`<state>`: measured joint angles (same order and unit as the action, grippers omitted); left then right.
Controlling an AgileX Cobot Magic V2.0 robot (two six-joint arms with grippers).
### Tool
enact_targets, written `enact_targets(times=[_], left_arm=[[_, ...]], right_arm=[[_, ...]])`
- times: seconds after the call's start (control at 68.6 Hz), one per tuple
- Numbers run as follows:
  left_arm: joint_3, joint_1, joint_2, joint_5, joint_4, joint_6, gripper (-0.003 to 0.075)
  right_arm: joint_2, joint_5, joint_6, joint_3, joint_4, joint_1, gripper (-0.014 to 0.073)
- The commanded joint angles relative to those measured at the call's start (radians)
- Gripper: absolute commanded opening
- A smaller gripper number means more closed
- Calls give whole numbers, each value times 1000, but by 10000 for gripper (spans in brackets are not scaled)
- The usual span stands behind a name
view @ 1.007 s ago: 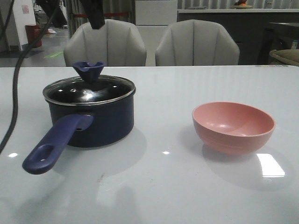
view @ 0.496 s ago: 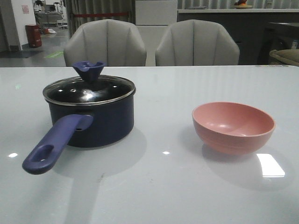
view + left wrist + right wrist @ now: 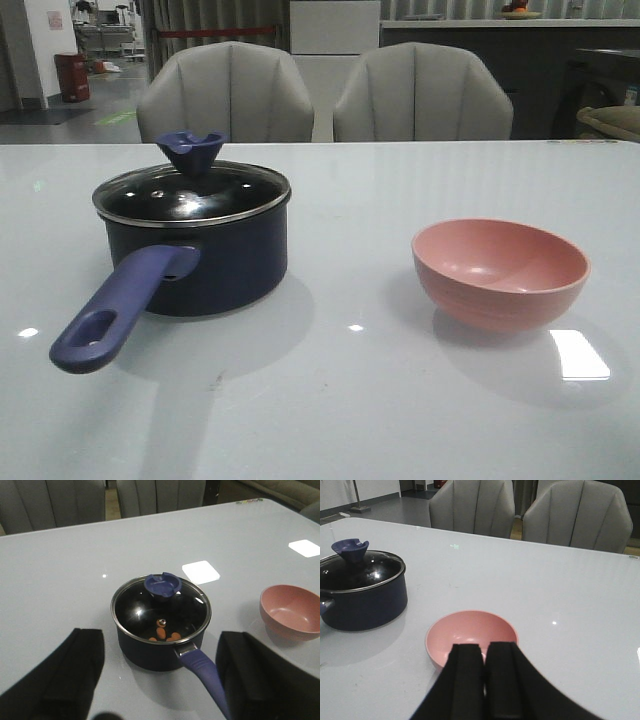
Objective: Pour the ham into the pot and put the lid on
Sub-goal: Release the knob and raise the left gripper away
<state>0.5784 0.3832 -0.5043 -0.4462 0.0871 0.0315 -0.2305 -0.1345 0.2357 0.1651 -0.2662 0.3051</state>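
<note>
- Two grey chairs (image 3: 320, 92) stand behind your glossy white bench (image 3: 360, 400).
- Your pot (image 3: 200, 265) sits on the left part of the bench, handle toward the robot, with the lid (image 3: 190, 192) seated on its rim.
- Ham (image 3: 162, 634) lies inside the pot, visible through the glass.
- A pink bowl (image 3: 499, 272) stands well apart, to the right.
- Your left pincer (image 3: 160, 680) hangs above and short of the pot, fingers spread wide.
- Your right pincer (image 3: 484, 680) hovers just short of the bowl, fingers pressed together, holding nothing.

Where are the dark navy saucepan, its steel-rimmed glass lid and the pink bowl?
Dark navy saucepan (image 3: 215, 270), front view, side wall.
Steel-rimmed glass lid (image 3: 190, 152), front view, blue knob.
Pink bowl (image 3: 500, 305), front view, outer wall.
</note>
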Motion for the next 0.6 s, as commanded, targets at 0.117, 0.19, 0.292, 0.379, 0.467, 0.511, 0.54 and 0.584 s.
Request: enact_targets(times=[0.117,0.19,0.292,0.379,0.467,0.511,0.54,0.584], left_arm=[[-162,3,209,168,14,0,252],[-183,3,247,194,16,0,150],[-186,3,283,189,16,0,117],[-186,3,285,189,16,0,113],[-186,3,285,187,16,0,113],[-186,3,285,187,16,0,113],[-186,3,285,187,16,0,113],[-186,3,285,187,16,0,113]], right_arm=[[-6,87,10,29,-6,0,162],[-6,87,10,29,-6,0,162],[-6,87,10,29,-6,0,162],[-6,87,10,29,-6,0,162],[-6,87,10,29,-6,0,162],[-6,87,10,29,-6,0,162],[-6,87,10,29,-6,0,162],[-6,87,10,29,-6,0,162]])
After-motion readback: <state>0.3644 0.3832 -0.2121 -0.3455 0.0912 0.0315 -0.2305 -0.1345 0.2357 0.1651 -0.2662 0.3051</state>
